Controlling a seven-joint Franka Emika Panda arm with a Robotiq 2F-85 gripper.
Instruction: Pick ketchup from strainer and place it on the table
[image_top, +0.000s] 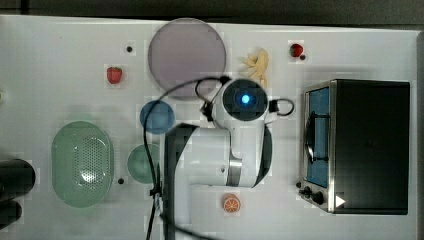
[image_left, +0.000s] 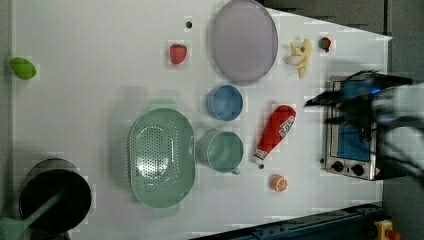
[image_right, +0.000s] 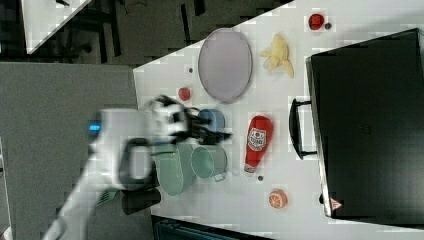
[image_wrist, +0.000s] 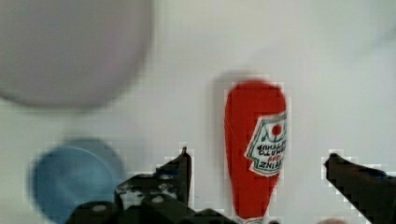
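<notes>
We see the table (image_left: 90, 40) bearing the strainer (image_left: 161, 157), and past the green cup (image_left: 221, 151) from that strainer the ketchup (image_left: 275, 131) lies flat, apart from it, beneath the gripper (image_wrist: 257, 163), fingers spread wide, grasping nothing.

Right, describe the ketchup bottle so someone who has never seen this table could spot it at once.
In the left view, start at the toaster oven on the table's right side. Just to the left view's left of it, past a strip of bare table, the ketchup lies on its side, beside the green cup. It is the one slim red bottle with a white label and white cap.
</notes>
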